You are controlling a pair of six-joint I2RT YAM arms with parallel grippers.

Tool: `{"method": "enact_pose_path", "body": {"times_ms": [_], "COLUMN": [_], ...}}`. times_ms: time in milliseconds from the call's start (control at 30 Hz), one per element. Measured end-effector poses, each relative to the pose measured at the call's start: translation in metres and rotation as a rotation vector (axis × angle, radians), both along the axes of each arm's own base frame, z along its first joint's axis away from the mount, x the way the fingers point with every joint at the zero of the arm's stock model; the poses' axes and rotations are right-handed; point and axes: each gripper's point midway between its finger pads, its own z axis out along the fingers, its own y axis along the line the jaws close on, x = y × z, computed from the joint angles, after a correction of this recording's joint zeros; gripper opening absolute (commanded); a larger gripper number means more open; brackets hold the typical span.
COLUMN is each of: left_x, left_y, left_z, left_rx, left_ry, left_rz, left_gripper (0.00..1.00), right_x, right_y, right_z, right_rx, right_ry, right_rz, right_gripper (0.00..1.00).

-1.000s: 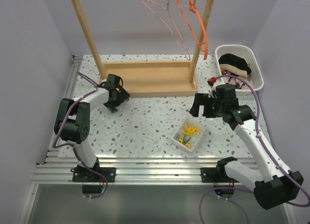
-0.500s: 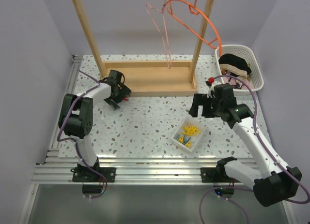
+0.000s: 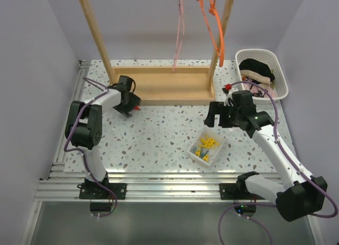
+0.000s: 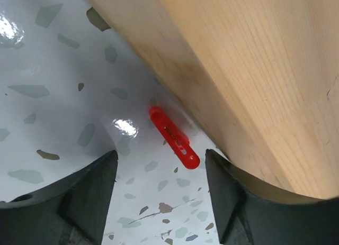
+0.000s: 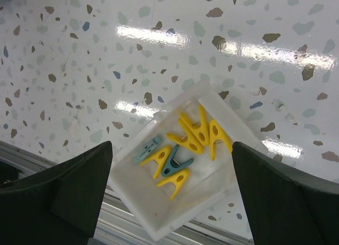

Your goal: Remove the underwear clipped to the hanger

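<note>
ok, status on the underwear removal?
Left gripper open over red clip beside rack base; right gripper open above clip tray. Underwear in basket, hangers bare. Nothing blocking.

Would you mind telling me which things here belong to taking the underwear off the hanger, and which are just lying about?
Belong to the job: underwear, in the white basket; pink hanger and orange hanger, both bare.
Also belong to the job: wooden rack; tray of yellow and teal clips; red clip beside the rack's base.

Underwear (image 3: 257, 70) — seemingly both — in basket (image 3: 283, 78), right of rack (image 3: 159, 87).
</note>
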Motion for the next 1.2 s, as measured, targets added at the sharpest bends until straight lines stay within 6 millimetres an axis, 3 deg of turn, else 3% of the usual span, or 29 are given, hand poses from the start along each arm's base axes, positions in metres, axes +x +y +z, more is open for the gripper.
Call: {"method": "enact_pose_path", "body": {"times_ms": [400,533,833,1000,1200], "left_x": [0.010,0.010,0.006,-0.011,-0.051], "left_y": [0.007,0.008,0.009,0.009,-0.008], "left_z": [-0.003,-0.006,-0.007,-0.007,-0.007], "left_rx": [-0.025,-0.023,-0.026,-0.025,-0.105], "left_ry": [-0.014,-0.017,-0.045,-0.035,-0.024], "left_rz": [0.028,0.012,-0.025,-0.088,-0.287], "left_gripper": [0.42,0.28,0.12,0.01,0.00], "right_x": [0.003,0.003,0.003,0.001,0.000], "right_y": [0.003,0.003,0.004,0.004,0.003], "right_z": [0.003,0.003,0.000,-0.003,0.000], "right_rx": [0.018,0.022,0.028,0.029,0.034], "right_ry": [-0.014,-0.013,-0.004,0.005,-0.003], "right_rz": [0.000,-0.004,-0.012,-0.016,-0.020], "right_gripper": [0.98,0.98,0.98,0.98,0.98]}}
